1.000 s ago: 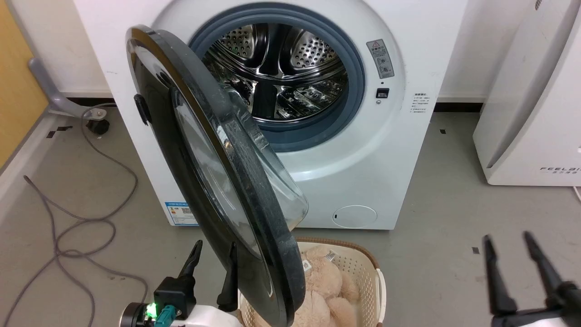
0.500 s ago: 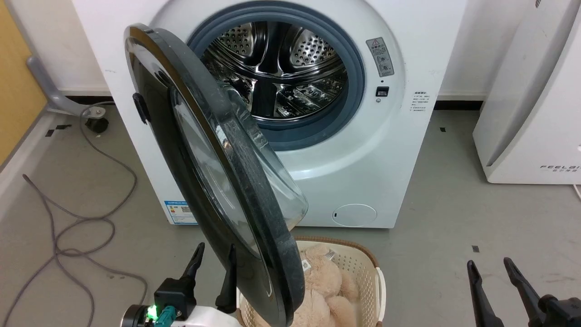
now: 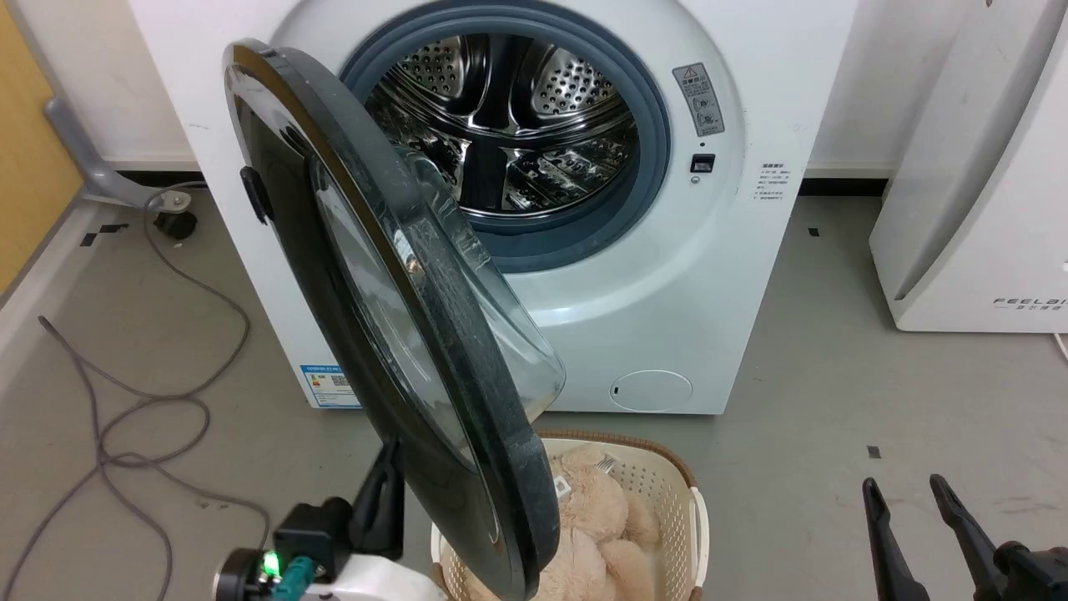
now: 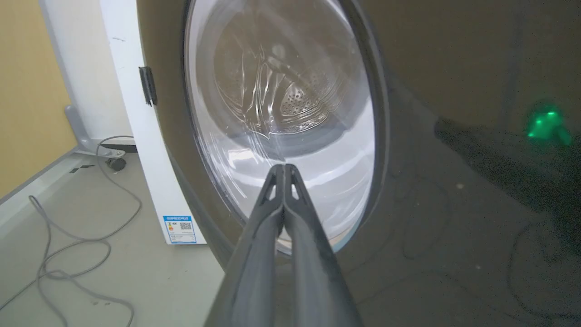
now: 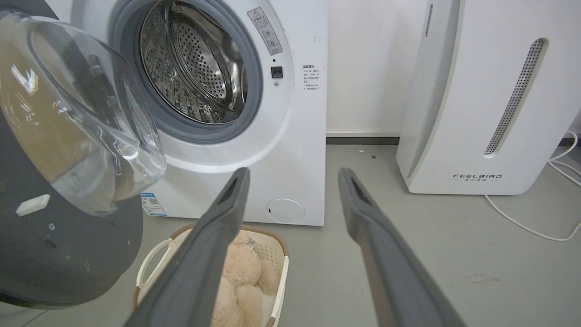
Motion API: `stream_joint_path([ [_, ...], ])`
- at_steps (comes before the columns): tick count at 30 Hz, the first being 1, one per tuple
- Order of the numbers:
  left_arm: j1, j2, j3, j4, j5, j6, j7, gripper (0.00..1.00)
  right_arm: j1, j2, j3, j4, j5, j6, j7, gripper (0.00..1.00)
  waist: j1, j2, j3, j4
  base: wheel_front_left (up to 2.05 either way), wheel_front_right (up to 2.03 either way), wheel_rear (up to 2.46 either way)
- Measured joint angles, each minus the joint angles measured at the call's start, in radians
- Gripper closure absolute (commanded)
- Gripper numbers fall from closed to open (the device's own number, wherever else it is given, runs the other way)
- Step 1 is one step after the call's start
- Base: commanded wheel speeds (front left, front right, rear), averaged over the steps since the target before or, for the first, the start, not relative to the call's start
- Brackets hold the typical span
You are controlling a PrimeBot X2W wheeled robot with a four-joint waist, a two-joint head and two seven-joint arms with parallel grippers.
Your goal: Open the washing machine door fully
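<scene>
Grey floor: one washing machine, one door, left tool, right tool

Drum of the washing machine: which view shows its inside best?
Head view: the drum faces the camera, its paddles and perforations plain. Right wrist view sees it obliquely; left wrist view, dimly through the door glass.

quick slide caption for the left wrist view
Left gripper, fingers together, facing the outer glass of the washing machine door.
</scene>
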State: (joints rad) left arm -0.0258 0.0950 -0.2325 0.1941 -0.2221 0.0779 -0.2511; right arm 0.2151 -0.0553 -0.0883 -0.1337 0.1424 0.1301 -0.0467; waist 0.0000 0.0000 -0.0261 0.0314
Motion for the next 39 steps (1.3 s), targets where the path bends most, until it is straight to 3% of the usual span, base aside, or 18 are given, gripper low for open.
stream_joint_path([
  [7,-0.006,0.014,0.025,-0.172,-0.026,0.005,0.008,1.00,0.000,0.000,-0.002,0.000,0.009,0.000,0.000,0.00,0.0000,0.0000,0.004,0.004,0.00,0.00,0.00],
  [15,-0.022,0.014,0.053,-0.496,-0.006,0.025,-0.005,1.00,0.000,0.000,0.002,0.005,0.017,0.000,-0.008,0.00,0.0000,0.0000,0.009,0.006,0.00,0.00,0.00],
  [23,-0.048,-0.010,-0.014,-0.748,-0.012,-0.037,-0.006,1.00,0.000,0.000,0.001,0.015,0.020,0.000,-0.014,0.00,0.0000,0.0000,0.014,0.004,0.00,0.00,0.00],
  [31,-0.045,-0.018,-0.174,-0.797,-0.059,-0.120,0.012,1.00,0.000,0.000,-0.003,0.028,0.026,0.000,-0.017,0.00,0.0000,0.0000,0.010,0.003,0.00,0.00,0.00],
  [39,0.012,-0.015,-0.372,-0.650,-0.108,-0.160,0.173,1.00,-0.001,0.000,-0.002,0.037,0.029,0.000,-0.018,0.00,0.0000,0.0000,0.017,0.004,0.00,0.00,0.00],
])
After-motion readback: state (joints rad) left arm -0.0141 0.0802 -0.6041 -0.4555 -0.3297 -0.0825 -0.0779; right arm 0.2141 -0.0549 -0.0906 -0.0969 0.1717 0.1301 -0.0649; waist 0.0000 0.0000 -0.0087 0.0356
